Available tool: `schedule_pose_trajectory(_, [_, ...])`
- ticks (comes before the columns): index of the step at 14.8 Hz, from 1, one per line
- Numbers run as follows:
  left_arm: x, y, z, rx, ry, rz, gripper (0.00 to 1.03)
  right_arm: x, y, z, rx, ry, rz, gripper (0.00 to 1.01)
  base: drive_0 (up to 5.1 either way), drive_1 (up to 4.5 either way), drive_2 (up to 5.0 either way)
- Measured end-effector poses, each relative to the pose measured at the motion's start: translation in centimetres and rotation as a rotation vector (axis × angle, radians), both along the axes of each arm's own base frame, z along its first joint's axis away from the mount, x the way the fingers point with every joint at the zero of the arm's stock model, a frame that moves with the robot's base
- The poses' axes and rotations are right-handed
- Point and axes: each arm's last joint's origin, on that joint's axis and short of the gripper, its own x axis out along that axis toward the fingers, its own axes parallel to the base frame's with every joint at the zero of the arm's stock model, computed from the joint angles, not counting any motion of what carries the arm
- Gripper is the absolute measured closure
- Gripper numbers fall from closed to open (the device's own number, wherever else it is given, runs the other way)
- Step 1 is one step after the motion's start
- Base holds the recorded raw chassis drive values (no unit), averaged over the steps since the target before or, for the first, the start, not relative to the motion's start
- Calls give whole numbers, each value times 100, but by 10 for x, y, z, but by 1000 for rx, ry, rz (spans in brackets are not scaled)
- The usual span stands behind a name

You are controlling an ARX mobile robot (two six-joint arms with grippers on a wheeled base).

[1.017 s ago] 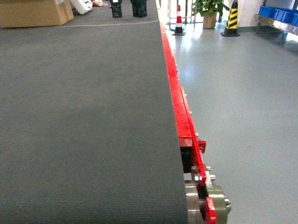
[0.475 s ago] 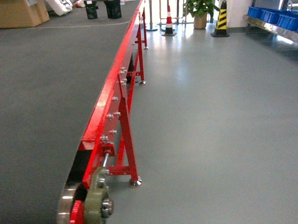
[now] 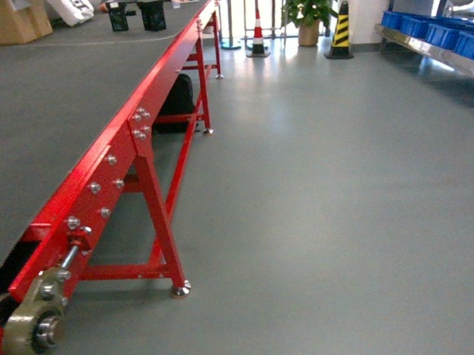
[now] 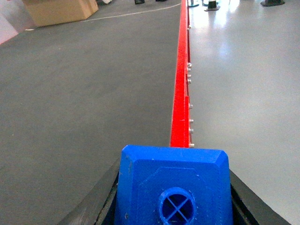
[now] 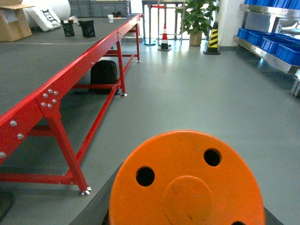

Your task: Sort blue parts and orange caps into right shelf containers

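Big red-framed conveyor table runs up the left of the head view, its dark belt stretching away to a cardboard box and two small black items at the far end. Grey floor fills the rest. Over on the far right sits the steel shelf, with a row of blue containers lined up on it, well apart from the table. By the back wall stand a potted plant, a yellow-and-black cone and a red-and-white cone. A dark bag sits under the table.

Writing? A white bundle at the far end of the belt carries dark markings, too small to read. No printing shows on either part from these angles.

Now the tools. The left gripper is clamped on a blue part, dark fingers pressing both flanks, the part's round crossed socket facing the camera, held above the belt near the red edge rail. The right gripper looks closed around an orange cap, though only slivers of finger show beside it; the cap's flat holed top faces the lens, out over the floor beside the table.
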Motion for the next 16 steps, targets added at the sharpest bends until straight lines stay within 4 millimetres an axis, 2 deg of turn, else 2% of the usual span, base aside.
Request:
schedule_pose_trajectory(8, [0,0,0,-1,3,-3,58,0,0,0,0,-1,0,57,510,-222,-245])
schedule_pose_trajectory(9, [0,-2,0,-2,2,-16,58,0,-1,0,-2,3,-13,57,0,0,0])
schedule_pose_trajectory(11, [0,-1,-1,-2,4,-14,58,0,0,0,0,-1,-4,57,69,69,69])
schedule_pose_trajectory(16, [0,0,0,0,0,-4,58,0,0,0,-1,1,-3,57,25,455,-405])
